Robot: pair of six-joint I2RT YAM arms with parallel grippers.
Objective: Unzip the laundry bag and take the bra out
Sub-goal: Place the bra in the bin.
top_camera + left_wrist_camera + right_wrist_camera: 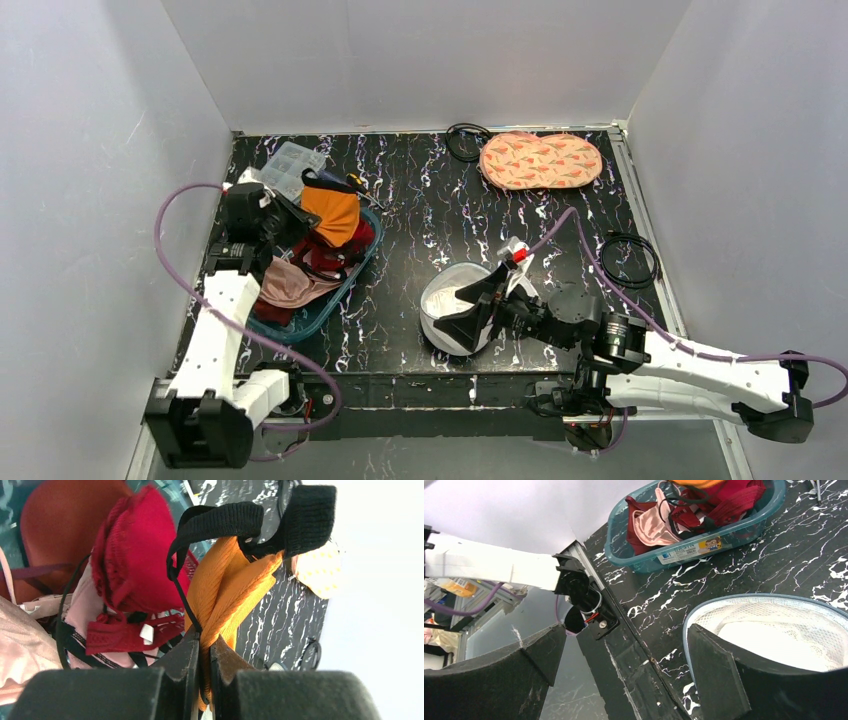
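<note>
Laundry bag (pixel 445 296) sits lower centre of the top view, close to the near table edge. It stands on 1 round end with the drum axis upright and the mouth facing up. Blue-grey zipper trim rings the rim, which gapes open on white mesh inside. Right gripper (pixel 624 630) is spread wide at the bag: 1 finger (pixel 719 670) is above the bag, clear of the rim, at the right of the wrist view, and the other is also above the bag, at lower left. It grasps nothing. Left gripper (pixel 202 642) is clenched on the orange bra (pixel 230 590), whose black straps loop above, at the upper left of the top view. The bra hangs over the teal basket (pixel 744 530), which holds red and pink bras. A peach printed pouch (pixel 540 160) lies at upper centre-right, well apart from the bag.
</note>
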